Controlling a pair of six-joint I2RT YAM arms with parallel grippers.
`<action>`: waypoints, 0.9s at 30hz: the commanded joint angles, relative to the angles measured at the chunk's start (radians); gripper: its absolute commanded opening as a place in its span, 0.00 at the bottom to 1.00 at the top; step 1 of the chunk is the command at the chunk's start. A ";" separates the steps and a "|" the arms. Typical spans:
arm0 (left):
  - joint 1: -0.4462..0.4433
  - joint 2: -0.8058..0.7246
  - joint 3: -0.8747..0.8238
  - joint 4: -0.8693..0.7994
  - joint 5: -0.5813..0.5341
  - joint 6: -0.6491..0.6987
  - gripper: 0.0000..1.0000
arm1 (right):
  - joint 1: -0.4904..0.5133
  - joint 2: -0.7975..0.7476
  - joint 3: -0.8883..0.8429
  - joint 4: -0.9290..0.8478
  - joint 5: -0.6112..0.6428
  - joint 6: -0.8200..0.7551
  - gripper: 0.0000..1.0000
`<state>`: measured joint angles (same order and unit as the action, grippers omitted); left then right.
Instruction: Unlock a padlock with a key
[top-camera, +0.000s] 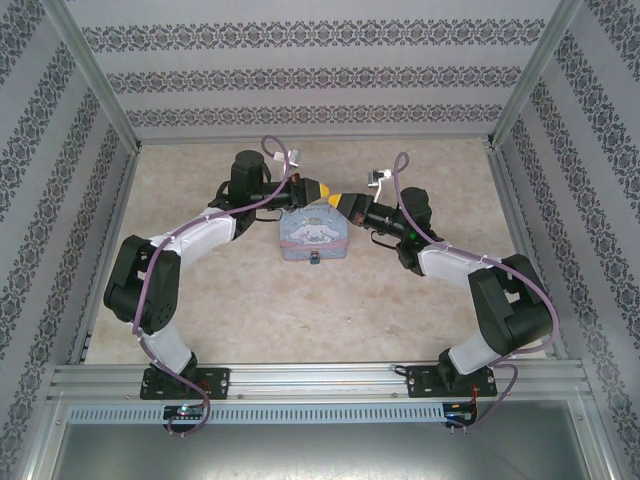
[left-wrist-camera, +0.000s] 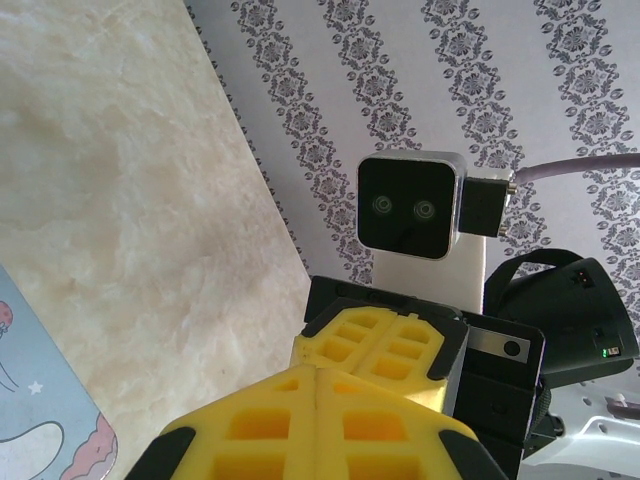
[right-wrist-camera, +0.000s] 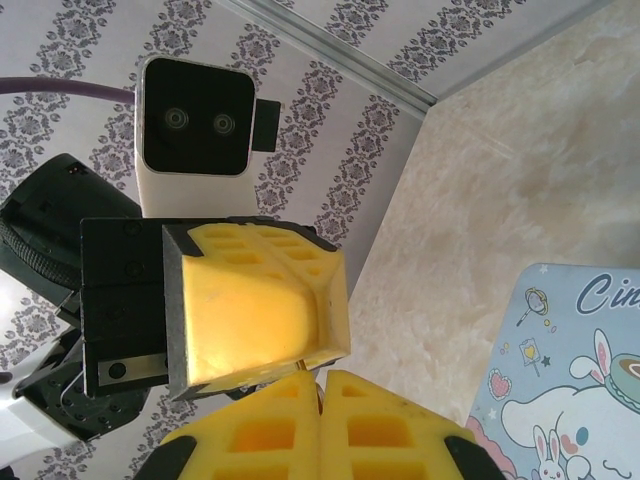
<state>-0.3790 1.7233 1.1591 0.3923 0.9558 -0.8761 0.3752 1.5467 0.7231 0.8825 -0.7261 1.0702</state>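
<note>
- My left pincer (left-wrist-camera: 315, 400) and my right pincer (right-wrist-camera: 320, 400) are each pressing their pads tight together, meeting tip to tip above the tin's (top-camera: 313, 240) far edge.
- The padlock is hanging at the tin's front, and the key is hiding from me. I am guessing both pincers are pinching the key, for handing it from left to right in mid-air.
- The bench (top-camera: 250, 300) is lying open all around, with the walls (top-camera: 60, 200) standing well apart.

Lettering, as my right wrist camera sees it — cursive dark letters "Cin", cut off by the frame's right edge, printed near the top of the lid of the pale blue cartoon tin (right-wrist-camera: 560, 350). In the overhead view the same lid's print is too small for me to read.
</note>
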 joint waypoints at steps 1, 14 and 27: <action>0.005 0.002 -0.022 0.054 -0.026 -0.024 0.17 | -0.007 -0.009 -0.018 0.055 0.012 0.001 0.00; 0.022 -0.246 -0.168 -0.153 -0.228 0.060 0.87 | -0.027 -0.055 -0.080 -0.028 0.073 -0.009 0.00; -0.084 -0.341 -0.393 -0.317 -0.395 0.186 0.96 | -0.019 -0.031 -0.058 -0.212 0.215 -0.030 0.00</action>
<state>-0.4232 1.3853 0.7868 0.1078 0.6231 -0.7506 0.3557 1.5082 0.6498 0.7048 -0.5610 1.0672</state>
